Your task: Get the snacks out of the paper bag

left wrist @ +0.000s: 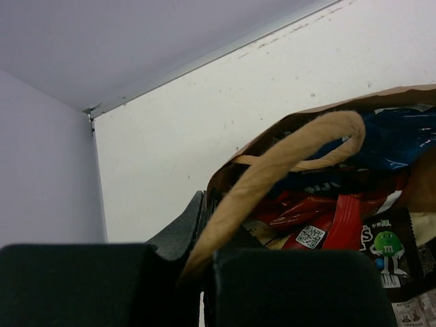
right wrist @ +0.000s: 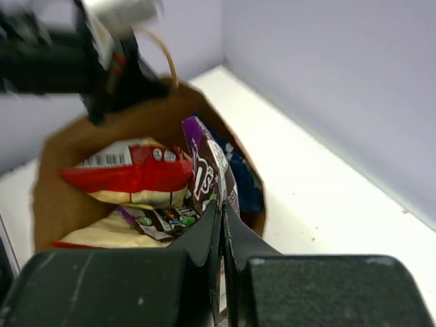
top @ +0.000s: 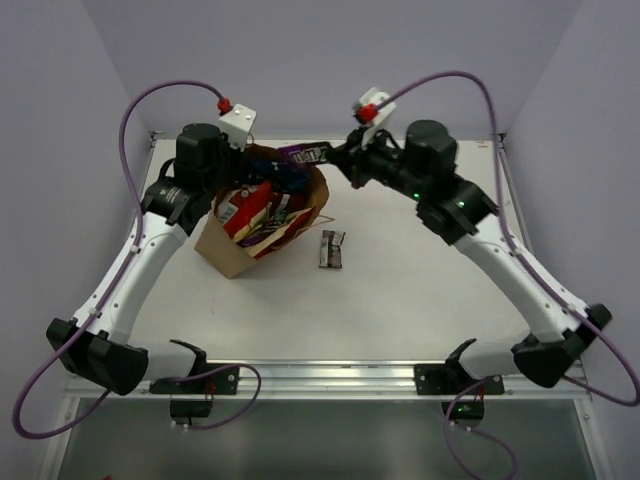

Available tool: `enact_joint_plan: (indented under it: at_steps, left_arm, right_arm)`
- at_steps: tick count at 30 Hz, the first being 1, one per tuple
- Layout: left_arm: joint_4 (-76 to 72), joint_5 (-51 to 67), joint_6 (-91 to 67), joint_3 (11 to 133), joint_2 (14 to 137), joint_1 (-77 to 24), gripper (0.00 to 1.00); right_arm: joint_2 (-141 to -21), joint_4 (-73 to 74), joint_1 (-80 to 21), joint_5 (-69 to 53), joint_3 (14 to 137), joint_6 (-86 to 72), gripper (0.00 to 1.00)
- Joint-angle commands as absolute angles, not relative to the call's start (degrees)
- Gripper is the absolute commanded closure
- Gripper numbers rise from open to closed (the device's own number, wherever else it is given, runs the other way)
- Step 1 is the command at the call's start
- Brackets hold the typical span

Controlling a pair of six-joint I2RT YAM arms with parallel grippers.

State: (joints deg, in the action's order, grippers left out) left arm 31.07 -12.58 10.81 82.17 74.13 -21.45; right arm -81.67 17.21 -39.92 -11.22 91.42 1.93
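The brown paper bag (top: 225,250) lies tilted at the back left of the table, its mouth toward the right arm. Snacks fill it: a red-white chip bag (right wrist: 129,174), a blue packet (right wrist: 240,170) and a small dark candy packet (right wrist: 160,219). My left gripper (top: 240,186) is shut on the bag's loop handle (left wrist: 272,170) at the rim. At the bag's mouth, my right gripper (right wrist: 222,204) is shut on the end of a purple-brown candy packet (right wrist: 204,167), which lies level above the other snacks. From above, that packet (top: 305,154) shows at the bag's far rim.
One dark candy bar (top: 331,249) lies on the white table (top: 400,290) just right of the bag. Lilac walls close the back and both sides. Both arms reach over the back of the table.
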Motion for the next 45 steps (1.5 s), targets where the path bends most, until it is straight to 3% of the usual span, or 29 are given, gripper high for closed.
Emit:
enact_joint_plan:
  at_steps: [1,4,9,13,21,28,32,36,40,45]
  left_arm:
    - [17.15,-16.08,15.82,84.64,75.58,-19.87,1.0]
    - [14.33,-16.52,18.01,85.16,77.25,-19.34,1.0]
    - [10.2,-16.44,20.3,86.39,78.92,-18.2,1.0]
    - [10.02,-14.16,20.04,85.96,79.01,-18.19,1.0]
    - [12.21,-9.06,16.97,79.02,74.98,-18.19,1.0]
    - [14.41,-5.45,15.12,75.15,72.16,-18.11,1.0]
    - [15.99,-5.36,15.21,75.14,71.98,-18.19,1.0]
    - [18.01,-4.22,14.68,76.72,71.98,-18.19,1.0]
    - [20.82,-1.07,13.8,78.31,71.89,-18.19,1.0]
    - [23.2,2.9,13.54,77.87,71.63,-18.72,1.0]
  right_arm:
    - [-72.18,18.63,-35.61,-7.2,88.09,-4.91,1.0]
    - [-64.79,18.63,-29.11,-6.51,81.86,-12.37,1.0]
    - [-54.25,18.63,-21.28,5.79,71.03,-23.28,1.0]
    - [-54.57,17.67,-13.82,8.09,63.73,-29.17,1.0]
    - [-73.36,3.02,2.72,-6.05,61.96,-39.64,1.0]
    - [-94.99,-2.64,7.03,-11.78,74.34,-41.75,1.0]
    - [-104.84,8.14,7.73,-9.42,84.7,-38.52,0.45]
    - [-99.88,12.39,5.81,-9.85,85.88,-31.66,0.27]
    - [-89.51,13.71,1.24,-15.45,82.88,-23.13,0.24]
    - [-80.96,16.87,-15.09,-21.8,83.67,-8.1,0.24]
